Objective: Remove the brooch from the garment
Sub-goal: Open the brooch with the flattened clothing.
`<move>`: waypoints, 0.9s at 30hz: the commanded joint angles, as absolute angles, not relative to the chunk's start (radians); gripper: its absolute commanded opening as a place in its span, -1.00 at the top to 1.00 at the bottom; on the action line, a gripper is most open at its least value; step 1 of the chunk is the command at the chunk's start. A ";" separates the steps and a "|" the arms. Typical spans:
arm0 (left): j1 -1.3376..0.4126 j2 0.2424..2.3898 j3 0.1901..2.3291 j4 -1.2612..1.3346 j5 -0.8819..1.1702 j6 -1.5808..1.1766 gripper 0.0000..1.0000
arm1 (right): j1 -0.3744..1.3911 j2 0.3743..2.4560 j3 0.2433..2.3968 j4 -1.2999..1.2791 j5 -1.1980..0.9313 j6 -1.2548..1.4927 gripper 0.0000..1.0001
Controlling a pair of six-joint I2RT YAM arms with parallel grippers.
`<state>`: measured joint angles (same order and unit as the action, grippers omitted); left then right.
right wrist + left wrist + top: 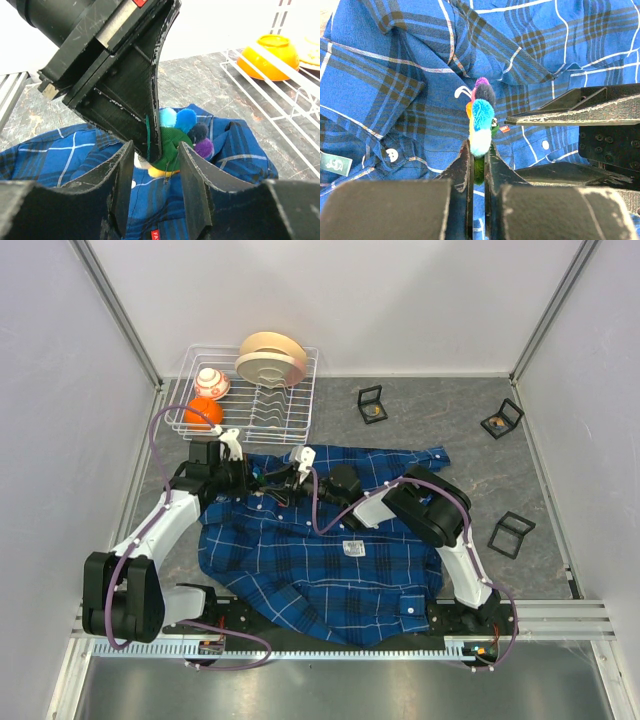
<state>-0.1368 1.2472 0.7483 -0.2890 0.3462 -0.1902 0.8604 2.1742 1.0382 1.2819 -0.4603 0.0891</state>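
The garment point(300, 560), a dark-blue plaid shirt, lies spread on the table between both arms. The brooch point(481, 117) is a green felt piece edged with light-blue, blue, dark and purple pom-poms, and it stands up from the cloth near the collar. My left gripper point(478, 150) is shut on the brooch's green lower part. In the right wrist view the brooch point(182, 132) sits just beyond the fingertips of my right gripper point(156, 150), which is open. The left gripper's black finger point(130, 90) also reaches down there. Where the brooch meets the cloth is hidden.
A white wire dish rack point(290, 410) stands at the back left, holding an orange bowl point(203, 412), a white-and-orange bowl point(212, 383) and beige plates point(270, 357). Small black frames lie on the grey tabletop at back point(372, 405), back right point(502, 420) and right point(512, 533).
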 commanded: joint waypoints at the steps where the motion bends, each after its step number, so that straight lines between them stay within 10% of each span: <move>1: -0.137 1.224 0.746 -0.247 0.385 -0.158 0.96 | 0.865 2.155 1.077 1.299 -0.486 0.069 0.05; 27: -0.137 1.183 0.738 -0.249 0.376 -0.152 0.96 | 0.861 2.217 1.098 1.302 -0.474 0.146 0.10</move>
<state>-0.1368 1.2114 0.7380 -0.2890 0.3450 -0.1894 0.8600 2.2063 1.0584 1.2636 -0.4545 0.1352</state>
